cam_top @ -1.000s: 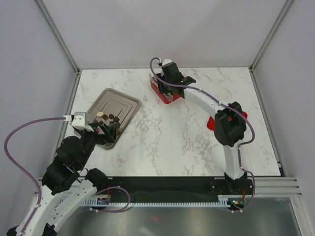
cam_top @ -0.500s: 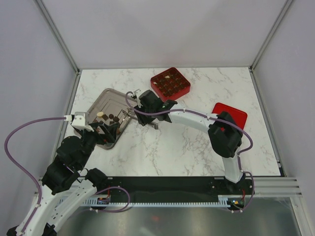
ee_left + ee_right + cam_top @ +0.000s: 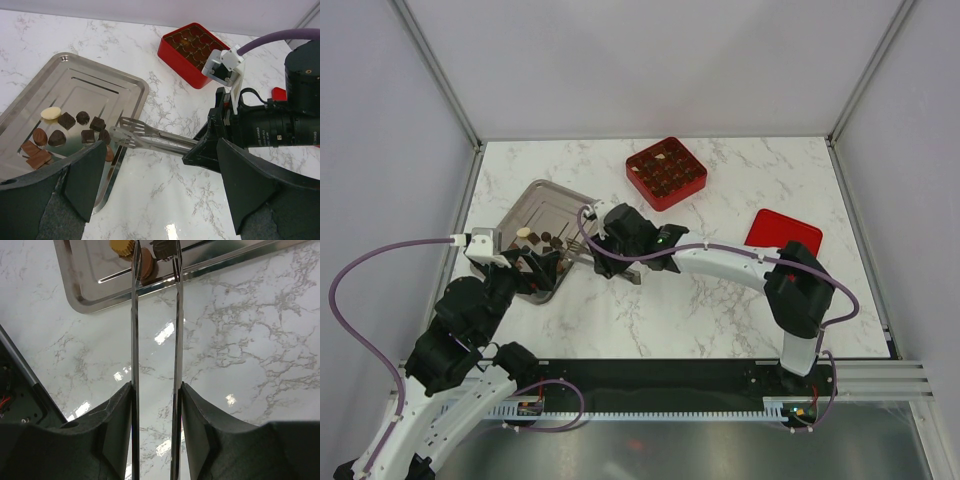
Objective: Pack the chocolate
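No readable text, no labels, no brands, no numbers

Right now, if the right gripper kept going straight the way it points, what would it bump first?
The right gripper holds tongs aimed at the metal tray. Their tips are at its rim, so they would probably meet the chocolate just inside first; their height is hard to judge.
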Controlling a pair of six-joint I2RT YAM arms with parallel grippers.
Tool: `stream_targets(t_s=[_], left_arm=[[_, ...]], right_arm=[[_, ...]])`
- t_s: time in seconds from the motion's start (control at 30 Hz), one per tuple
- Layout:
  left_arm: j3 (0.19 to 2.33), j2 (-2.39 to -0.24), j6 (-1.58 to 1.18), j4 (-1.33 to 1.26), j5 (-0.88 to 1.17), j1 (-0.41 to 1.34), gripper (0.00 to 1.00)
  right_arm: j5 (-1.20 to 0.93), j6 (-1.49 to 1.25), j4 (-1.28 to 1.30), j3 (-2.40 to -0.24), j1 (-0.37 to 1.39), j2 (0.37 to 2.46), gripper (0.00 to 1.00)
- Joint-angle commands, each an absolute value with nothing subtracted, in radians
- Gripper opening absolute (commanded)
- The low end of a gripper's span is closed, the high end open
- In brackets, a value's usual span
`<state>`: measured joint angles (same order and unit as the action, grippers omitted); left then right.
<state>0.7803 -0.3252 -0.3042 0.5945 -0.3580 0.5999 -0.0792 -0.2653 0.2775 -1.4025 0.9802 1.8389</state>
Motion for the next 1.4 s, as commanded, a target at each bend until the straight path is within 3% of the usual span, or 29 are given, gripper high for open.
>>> stream_targets(t_s=[0.0, 0.63, 1.37], left_arm=[[0.781, -0.322, -0.268, 0.548, -0.362, 0.598, 1.0], [0.792, -0.261, -0.31, 0.549, -0.334, 0.598, 1.0], [0.785, -0.252, -0.305, 0.551, -0.356, 0.598, 1.0]], right_arm=[[-0.094, -0.299, 0.201, -1.394, 0.996, 1.805, 0.49], [-0.077, -0.364, 0.144, -1.402, 1.057, 1.904, 0.49], [0.106, -0.331, 0.236, -1.466, 1.111, 1.97, 0.49]])
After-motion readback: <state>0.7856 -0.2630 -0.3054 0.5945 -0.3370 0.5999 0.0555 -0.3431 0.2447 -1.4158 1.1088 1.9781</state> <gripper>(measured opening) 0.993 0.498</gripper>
